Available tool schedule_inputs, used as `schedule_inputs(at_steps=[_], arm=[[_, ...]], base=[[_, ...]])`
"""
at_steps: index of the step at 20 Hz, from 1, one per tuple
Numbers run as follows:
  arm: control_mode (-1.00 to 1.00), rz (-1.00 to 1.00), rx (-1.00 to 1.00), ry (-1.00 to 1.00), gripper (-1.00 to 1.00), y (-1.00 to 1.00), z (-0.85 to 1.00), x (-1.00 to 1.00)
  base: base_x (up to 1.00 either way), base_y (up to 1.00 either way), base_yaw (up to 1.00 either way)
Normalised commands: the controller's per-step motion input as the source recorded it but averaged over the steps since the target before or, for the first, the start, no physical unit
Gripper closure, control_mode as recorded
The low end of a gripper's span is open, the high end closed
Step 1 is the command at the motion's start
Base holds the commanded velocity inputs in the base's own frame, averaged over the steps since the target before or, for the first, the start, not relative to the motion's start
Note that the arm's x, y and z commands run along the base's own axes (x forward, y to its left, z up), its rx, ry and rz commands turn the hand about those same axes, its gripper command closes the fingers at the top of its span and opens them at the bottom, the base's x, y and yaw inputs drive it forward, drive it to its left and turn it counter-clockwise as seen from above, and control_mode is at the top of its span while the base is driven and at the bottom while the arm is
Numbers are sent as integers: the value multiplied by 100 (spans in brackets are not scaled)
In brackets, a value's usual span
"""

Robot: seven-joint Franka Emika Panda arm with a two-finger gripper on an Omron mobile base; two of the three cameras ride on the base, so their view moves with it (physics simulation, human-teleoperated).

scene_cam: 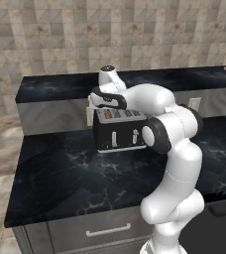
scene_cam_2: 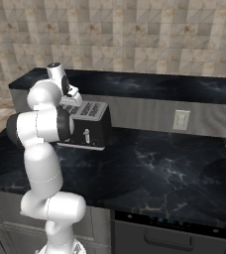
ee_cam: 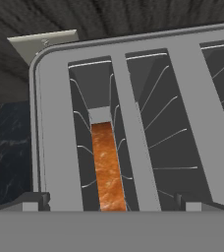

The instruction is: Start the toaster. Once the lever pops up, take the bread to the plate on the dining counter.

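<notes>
The hand point(ee_cam: 112, 205), wide open and empty, hovers above the black boxy toaster point(scene_cam: 119, 133); it should straddle the orange-brown bread slice point(ee_cam: 107, 167) squarely, then descend straight.

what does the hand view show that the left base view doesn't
Hand view: the bread standing on edge inside one slot, and the wire guides in the slots around it. The pincer hangs open right above.

Left base view: the toaster's front with its two pale levers, the arm reaching over it, and a handled drawer below the counter.

Both: the toaster with its silver slotted top, on black marbled counter.
</notes>
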Motion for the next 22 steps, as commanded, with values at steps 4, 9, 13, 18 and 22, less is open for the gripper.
schedule_inputs(at_steps=[4, 9, 13, 18, 22], arm=[[-100, 0, 0, 0, -100, 0, 0, 0], [-100, 0, 0, 0, -100, 0, 0, 0], [-100, 0, 0, 0, -100, 0, 0, 0], [-100, 0, 0, 0, -100, 0, 0, 0], [-100, 0, 0, 0, -100, 0, 0, 0]], base=[[0, 0, 0], [0, 0, 0], [0, 0, 0], [0, 0, 0], [0, 0, 0]])
